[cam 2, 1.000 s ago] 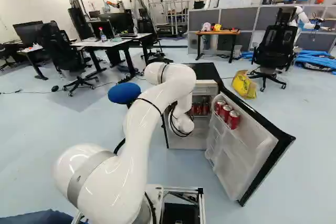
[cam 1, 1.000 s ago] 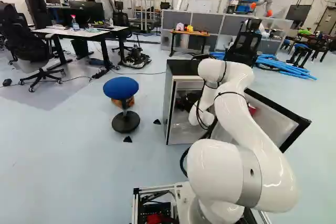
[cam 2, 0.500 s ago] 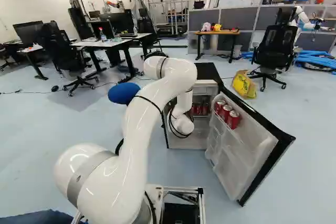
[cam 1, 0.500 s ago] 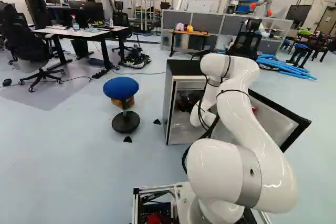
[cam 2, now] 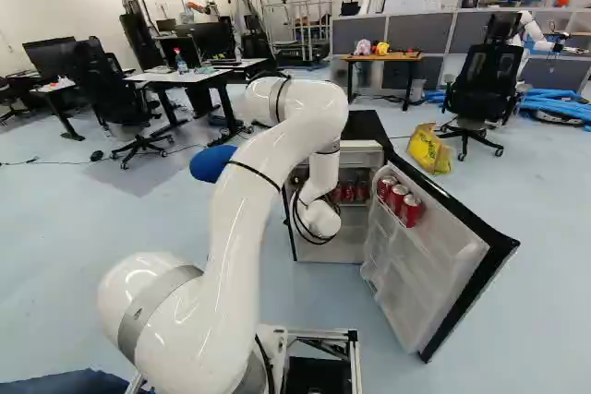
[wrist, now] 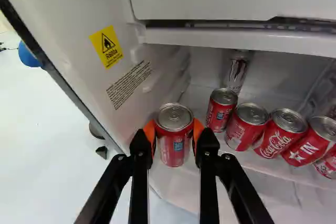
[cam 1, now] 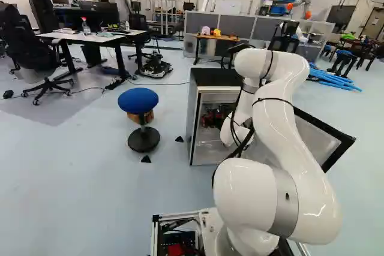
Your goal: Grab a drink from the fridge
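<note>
The hand point(cam 1: 212, 117) grips a can point(wrist: 174, 137) in the fridge point(cam 1: 215, 77) near other cans point(wrist: 249, 127), and the door point(cam 2: 411, 292) holds three red cans point(cam 2: 398, 200).

Your left base view looks from behind and left of the arm point(cam 1: 294, 142), ahead and slightly down, with the arm towards one o'clock; your right base view, behind and right, puts it towards eleven. Both share the fridge point(cam 1: 213, 77), just past twelve. Your wrist view peers down into it, close up.

Flame warn. sign point(wrist: 106, 46), fridge wall point(wrist: 71, 19)
</note>
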